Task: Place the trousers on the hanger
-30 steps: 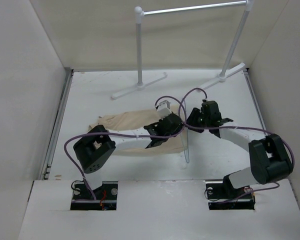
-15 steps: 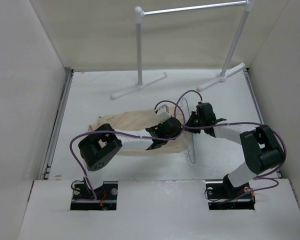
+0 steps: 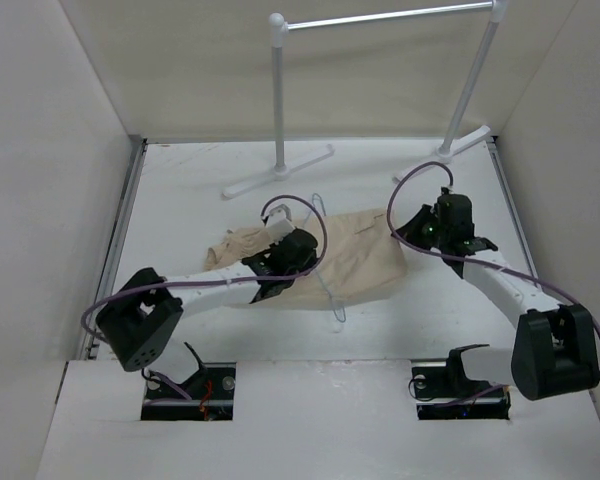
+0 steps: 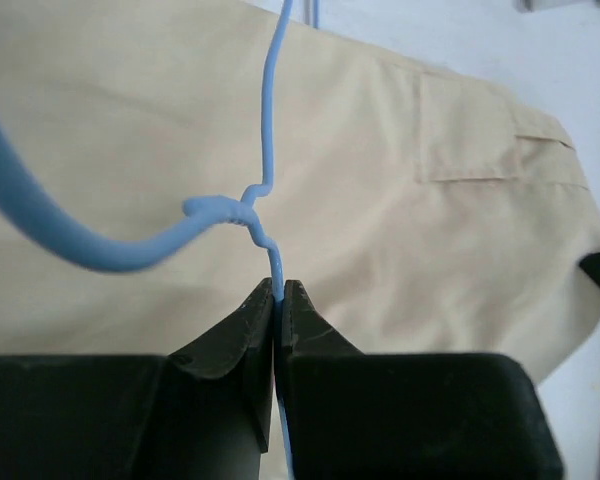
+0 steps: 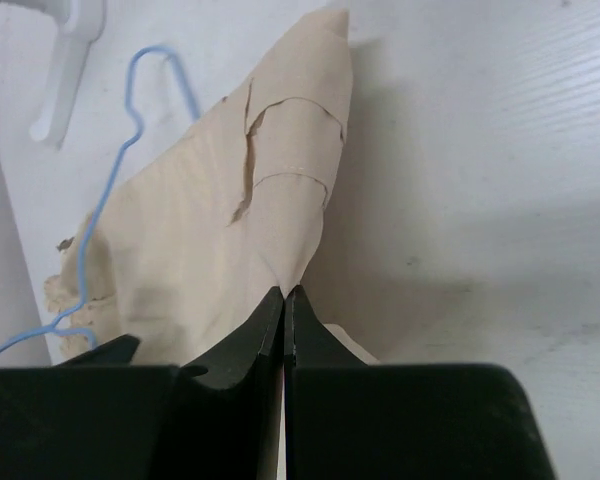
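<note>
The beige trousers (image 3: pixel 365 255) lie spread on the white table; they also show in the left wrist view (image 4: pixel 430 200) and the right wrist view (image 5: pixel 210 230). The thin pale hanger (image 3: pixel 330 290) lies across them, its hook pointing to the left; the wire looks pale blue in the left wrist view (image 4: pixel 270 120) and the right wrist view (image 5: pixel 110 190). My left gripper (image 3: pixel 305 258) (image 4: pixel 278 285) is shut on the hanger's wire just below its twisted neck. My right gripper (image 3: pixel 408 228) (image 5: pixel 284 292) is shut on the trousers' right edge, near a patch pocket.
The white tubular rack (image 3: pixel 278 100) with a metal bar (image 3: pixel 380 17) stands at the back; its feet spread onto the table, and one foot shows in the right wrist view (image 5: pixel 65 60). Walls close in the table on the left, right and back. Purple cables loop over both arms.
My right gripper has moved right and farther away, drawing the trousers out flat. My left gripper has moved left with the hanger, which now lies over the cloth's middle.
</note>
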`<move>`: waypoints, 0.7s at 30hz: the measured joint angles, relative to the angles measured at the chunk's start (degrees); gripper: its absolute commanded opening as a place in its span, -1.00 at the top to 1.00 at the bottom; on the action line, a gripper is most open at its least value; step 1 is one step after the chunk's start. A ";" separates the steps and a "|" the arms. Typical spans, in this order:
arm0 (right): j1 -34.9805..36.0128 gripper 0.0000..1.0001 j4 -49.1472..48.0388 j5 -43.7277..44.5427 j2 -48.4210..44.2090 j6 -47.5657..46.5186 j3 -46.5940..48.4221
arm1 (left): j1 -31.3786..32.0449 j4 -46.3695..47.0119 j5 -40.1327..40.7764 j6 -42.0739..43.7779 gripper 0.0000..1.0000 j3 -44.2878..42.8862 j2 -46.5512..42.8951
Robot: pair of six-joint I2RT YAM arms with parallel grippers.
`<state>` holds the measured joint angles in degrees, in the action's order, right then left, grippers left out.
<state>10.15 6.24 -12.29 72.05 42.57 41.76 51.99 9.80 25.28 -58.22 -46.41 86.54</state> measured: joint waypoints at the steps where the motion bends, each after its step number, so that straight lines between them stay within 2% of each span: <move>1: -0.59 0.91 0.46 0.02 0.39 0.20 0.00 | -0.66 -1.16 0.37 0.81 0.99 1.11 -1.60; 9: -0.96 0.91 1.38 0.07 5.51 0.79 0.00 | -4.31 -7.91 2.71 6.08 0.99 4.81 -10.01; 21: -0.96 0.93 1.07 2.51 10.93 1.09 0.00 | -3.74 -10.21 6.67 16.94 1.00 2.45 -6.23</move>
<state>9.19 7.31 -9.78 82.98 43.66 41.76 48.25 -0.40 31.94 -41.28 -43.97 80.31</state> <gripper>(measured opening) 0.044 0.025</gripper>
